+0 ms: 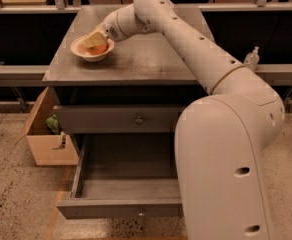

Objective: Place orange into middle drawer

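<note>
A: Where is the orange [101, 49]?
B: It lies in the cream bowl [80, 50], toward the bowl's right side. The bowl stands on the grey table [151, 59], near the table's left edge.
A: And the hand [95, 40]?
B: It is down in the bowl, right over the orange, and it covers the fruit's upper left part. The arm [186, 34] reaches it from the right, across the table top, from the robot's big white body [226, 169] in the foreground.
A: Does the hand grip the fruit?
B: That cannot be told. The hand is at the orange, but whether it is clenched or released does not show from here.
A: What about the drawers?
B: Under the table top there is a closed drawer [111, 119] with a small round knob [139, 119] in the middle of its front. Below it an open drawer [126, 186] is pulled far out, and its grey bottom shows. The robot's body hides its right end.
A: Anything else around?
B: A cardboard box [43, 146] stands on the speckled floor [16, 204] just left of the table, with something green [53, 124] in it. A small bottle [251, 59] stands to the right of the table, behind the arm.
</note>
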{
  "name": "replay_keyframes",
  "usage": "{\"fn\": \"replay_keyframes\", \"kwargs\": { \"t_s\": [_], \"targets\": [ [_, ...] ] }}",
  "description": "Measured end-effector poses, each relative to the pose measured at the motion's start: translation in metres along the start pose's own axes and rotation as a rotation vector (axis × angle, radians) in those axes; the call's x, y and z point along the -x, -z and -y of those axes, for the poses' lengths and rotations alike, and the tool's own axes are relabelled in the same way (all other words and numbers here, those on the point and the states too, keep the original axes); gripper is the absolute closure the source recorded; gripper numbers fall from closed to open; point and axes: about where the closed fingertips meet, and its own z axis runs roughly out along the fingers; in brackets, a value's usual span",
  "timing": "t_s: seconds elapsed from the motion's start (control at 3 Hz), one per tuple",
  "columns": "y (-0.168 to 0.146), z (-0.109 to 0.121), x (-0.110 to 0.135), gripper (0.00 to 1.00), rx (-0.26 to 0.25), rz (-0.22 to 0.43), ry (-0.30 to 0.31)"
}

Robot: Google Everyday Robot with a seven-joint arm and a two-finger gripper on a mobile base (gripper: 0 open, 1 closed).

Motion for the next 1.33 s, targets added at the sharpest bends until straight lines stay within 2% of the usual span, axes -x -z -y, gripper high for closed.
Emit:
{"fn": "replay_keyframes", "kwargs": {
  "t_s": [0.33, 0.67, 1.0, 1.33],
  "targets": [
    [0.032, 0.01, 0.025, 0.79, -0.062, 0.061, 0.03],
    [0.074, 0.007, 0.038, 0.99, -0.111, 0.109, 0.034],
    [0.137, -0.018, 0.018, 1.0, -0.163, 0.097, -0.029],
    [0.166, -0.04, -0.001, 1.0, -0.171, 0.06, -0.072]
  ]
}}
